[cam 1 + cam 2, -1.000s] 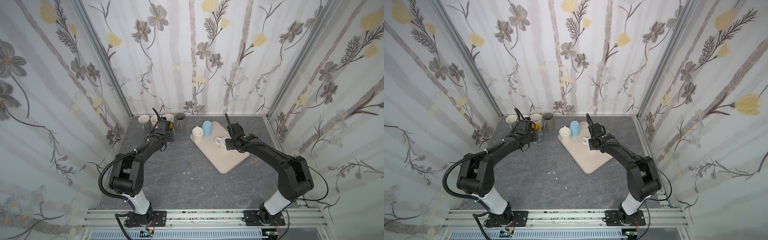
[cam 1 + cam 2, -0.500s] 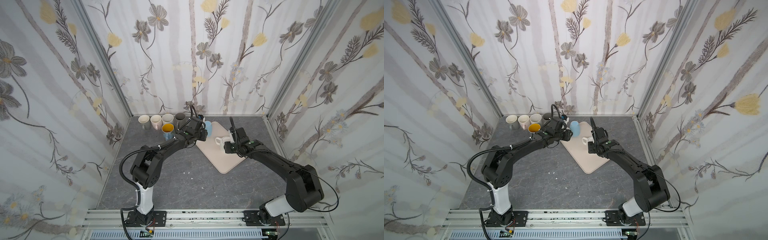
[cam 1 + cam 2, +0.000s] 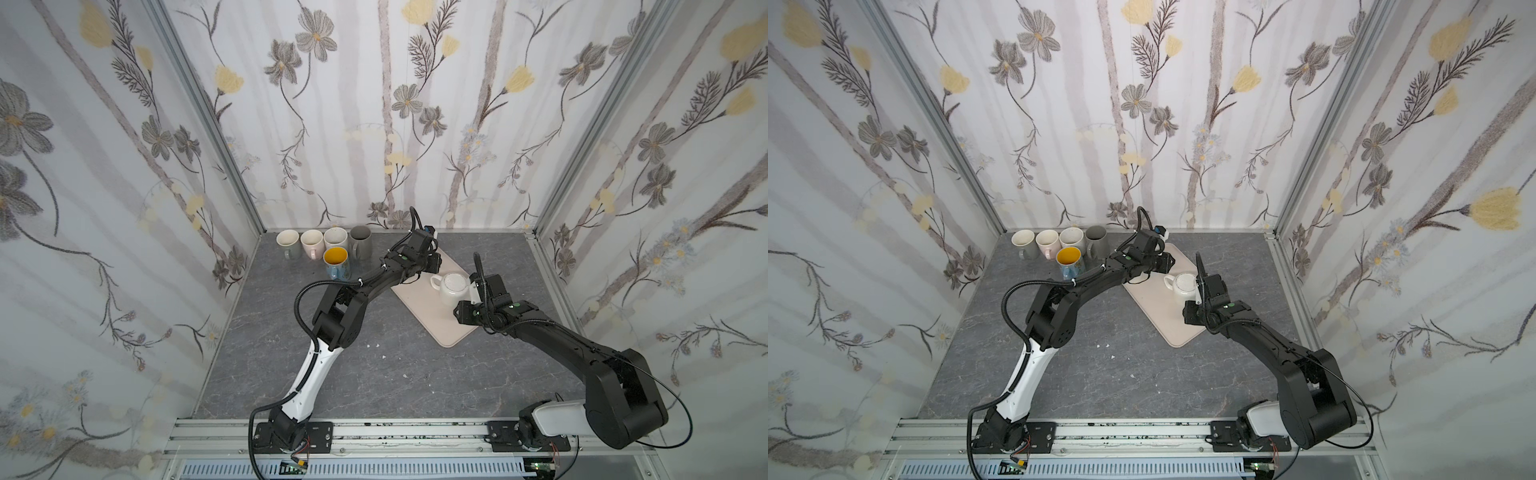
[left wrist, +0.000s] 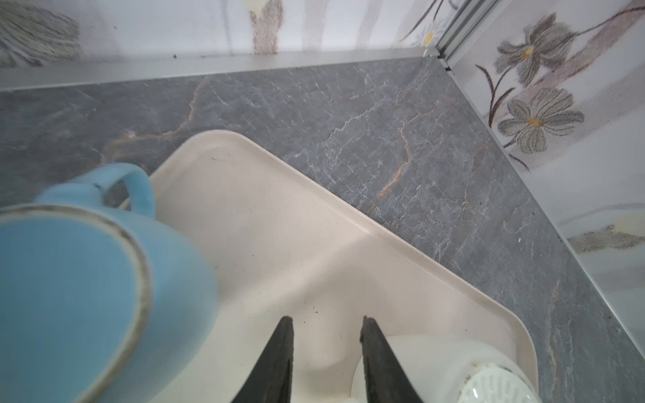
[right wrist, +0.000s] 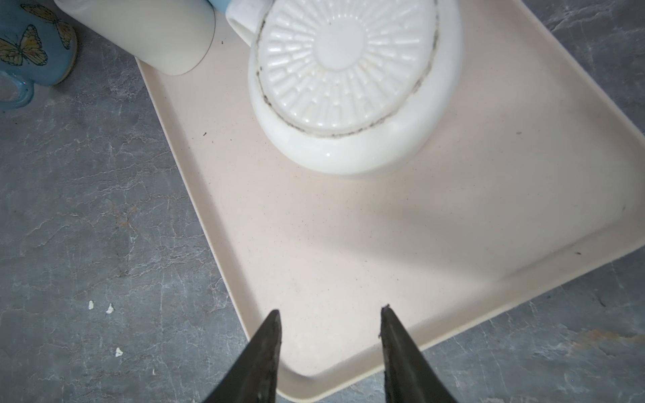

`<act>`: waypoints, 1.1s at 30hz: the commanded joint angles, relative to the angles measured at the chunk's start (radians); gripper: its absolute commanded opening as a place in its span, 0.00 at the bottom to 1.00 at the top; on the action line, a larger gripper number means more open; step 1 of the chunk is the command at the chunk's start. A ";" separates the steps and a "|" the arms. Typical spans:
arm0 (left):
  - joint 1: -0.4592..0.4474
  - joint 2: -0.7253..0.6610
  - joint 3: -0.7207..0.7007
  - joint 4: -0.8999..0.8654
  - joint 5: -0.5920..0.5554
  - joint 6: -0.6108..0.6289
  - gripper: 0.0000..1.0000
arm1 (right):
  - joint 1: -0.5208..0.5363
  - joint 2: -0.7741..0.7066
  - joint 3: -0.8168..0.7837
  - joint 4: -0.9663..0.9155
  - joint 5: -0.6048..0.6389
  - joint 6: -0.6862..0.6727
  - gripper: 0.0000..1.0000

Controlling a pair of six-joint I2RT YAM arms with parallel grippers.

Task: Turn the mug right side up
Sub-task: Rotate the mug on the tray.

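Note:
A white mug stands upside down on the beige tray, its ribbed base up and its handle toward the left. A blue mug also stands base up on the tray; my left arm hides it in both top views. My left gripper hangs open over the tray between the blue mug and the white mug, with nothing between its fingers. My right gripper is open and empty above the tray's near corner, a short way back from the white mug.
Several upright mugs line the back left corner, with a butterfly mug in front of them. A cream mug stands on the tray's left side. The back and right walls are close. Small crumbs lie on the table.
My left arm has swung from the upright mugs at the back left over to the tray. My right gripper has drawn back from the white mug toward the tray's near corner. Both jaws have narrowed.

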 commanded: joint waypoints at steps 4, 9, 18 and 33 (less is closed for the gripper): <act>-0.029 0.002 -0.001 -0.070 0.004 -0.014 0.32 | -0.042 0.021 -0.034 0.085 -0.066 0.026 0.44; -0.055 -0.077 -0.142 -0.039 -0.017 -0.041 0.32 | -0.085 0.030 -0.077 0.124 -0.095 0.025 0.43; -0.139 -0.290 -0.487 0.129 -0.022 -0.172 0.33 | -0.129 0.007 -0.063 0.105 -0.105 0.011 0.51; -0.152 -0.552 -0.857 0.308 -0.079 -0.231 0.37 | 0.052 0.017 0.110 -0.081 0.119 0.090 0.66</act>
